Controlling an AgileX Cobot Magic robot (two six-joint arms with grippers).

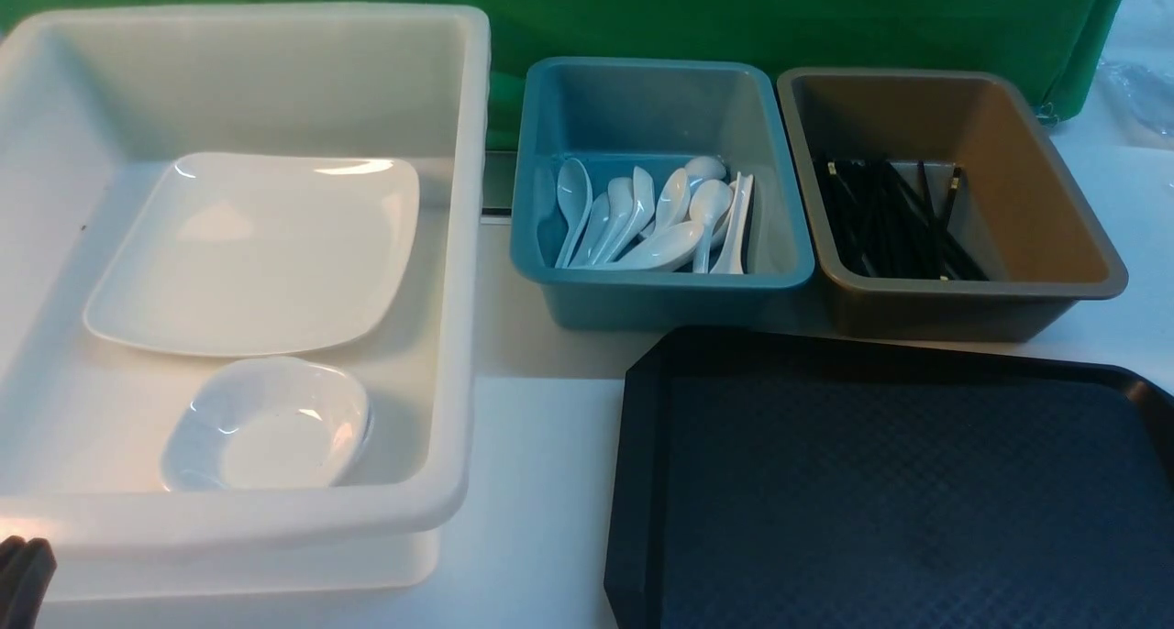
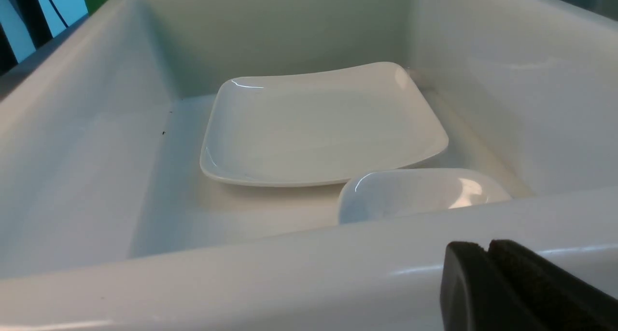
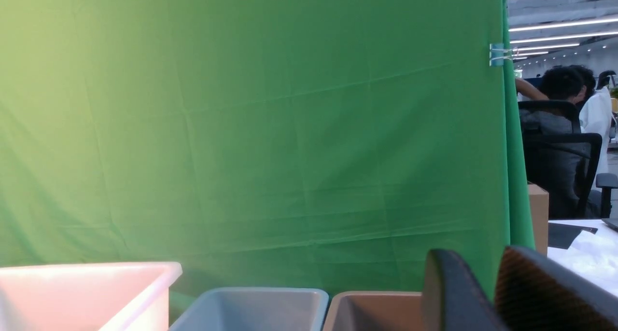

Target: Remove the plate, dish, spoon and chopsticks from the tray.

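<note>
From the front view you see the black tray on the bench at the right, its textured surface bare. Beyond it stand two small bins side by side: the blue bin with a heap of white spoons, and the brown bin with a bundle of black chopsticks. You cannot pick out the task's own spoon from the others in that heap. At the left the white tub holds the plate lying flat toward the far side, and the dish nearer you, just beside the plate's near edge.

Only this view shows the tray and what lies in the bins. Of the arms it shows just a dark sliver at the bottom left corner.

The left wrist view looks over the tub's near wall and shows you the plate and dish again, the dish partly behind the rim. It also gives you the left hand: its two dark pads are pressed together with nothing between them, outside the tub near its wall.

The right wrist view faces the green backdrop, with only the top edges of the tub, blue bin and brown bin low in the picture. The right hand shows there with a narrow gap between its fingers, partly open and holding nothing.
</note>
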